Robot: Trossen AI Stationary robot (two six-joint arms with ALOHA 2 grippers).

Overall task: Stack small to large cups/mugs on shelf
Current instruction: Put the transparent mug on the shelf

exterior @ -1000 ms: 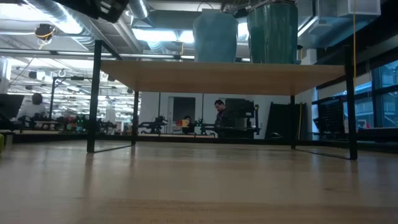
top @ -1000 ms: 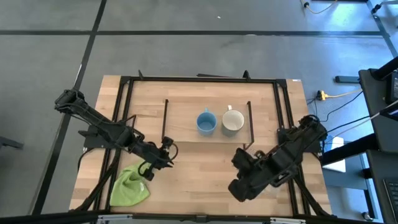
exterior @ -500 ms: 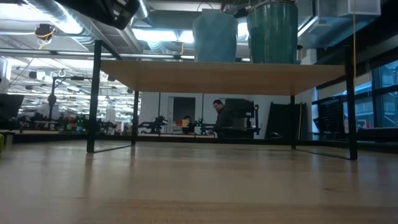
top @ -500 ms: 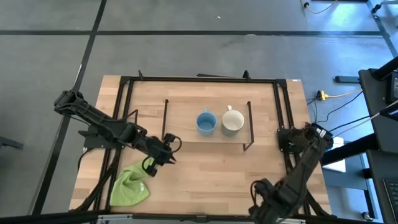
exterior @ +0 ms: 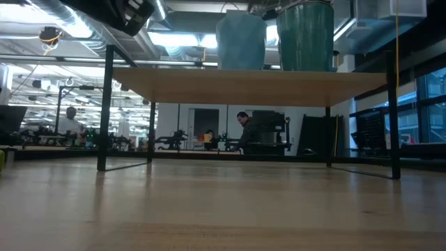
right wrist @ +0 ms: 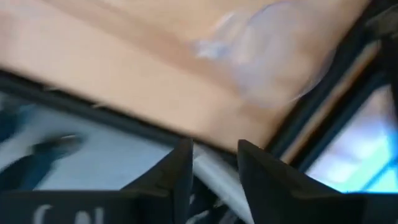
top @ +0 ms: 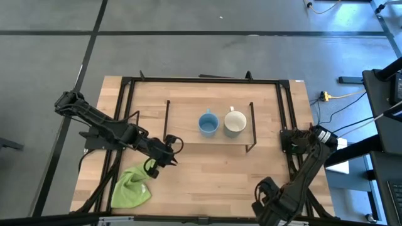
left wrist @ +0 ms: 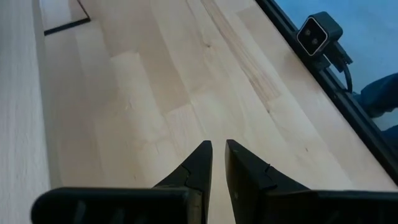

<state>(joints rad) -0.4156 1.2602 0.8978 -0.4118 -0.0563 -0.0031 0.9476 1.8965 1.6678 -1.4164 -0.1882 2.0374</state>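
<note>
A light-blue mug (top: 208, 123) and a cream-white mug (top: 235, 122) stand upright side by side on the shelf (top: 188, 125), a wood board on black wire legs. The low view shows both mugs (exterior: 241, 42) (exterior: 305, 35) on top of the board (exterior: 251, 87). My left gripper (top: 164, 154) hovers shut over bare table just in front of the shelf's near left leg; its fingers (left wrist: 216, 149) hold nothing. My right gripper (right wrist: 214, 165) is open and empty at the table's near right corner. A blurred clear shape (right wrist: 273, 46) lies ahead of it on the table; it may be the glass cup.
A crumpled green cloth (top: 130, 187) lies at the near left, just below my left gripper. A black frame (top: 286, 107) runs around the table's edges. Bare wood lies between the shelf and the near edge (top: 207, 182). People and benches show in the room behind.
My right arm has swung from the middle right of the table back toward the near edge, and its gripper now sits at the near right corner. My left gripper has shifted a little toward the shelf. The mugs have stayed in place.
</note>
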